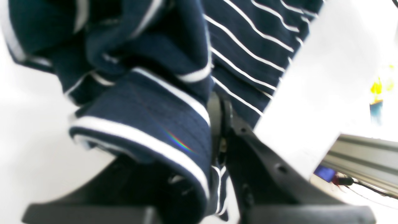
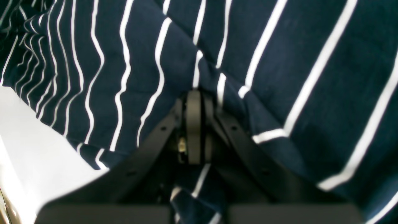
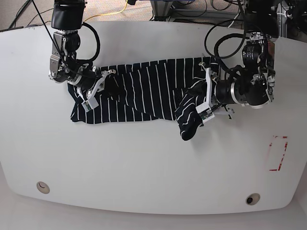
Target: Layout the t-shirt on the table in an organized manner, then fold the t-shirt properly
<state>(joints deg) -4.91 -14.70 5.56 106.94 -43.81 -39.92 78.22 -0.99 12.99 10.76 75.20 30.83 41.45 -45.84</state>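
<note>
Black jaws buried in striped cloth at both ends of the garment.

Left wrist view: the left gripper (image 1: 217, 130) has the dark navy white-striped cloth t-shirt (image 1: 146, 124) bunched between and over its jaws; whether they pinch it I cannot tell. Right wrist view: the right gripper (image 2: 194, 124) is clamped together on a fold, cloth spreading beyond the jaws. Base view: the shirt lies stretched between both grippers on the smooth white table (image 3: 144, 167), likely held apart to flatten it.
</note>
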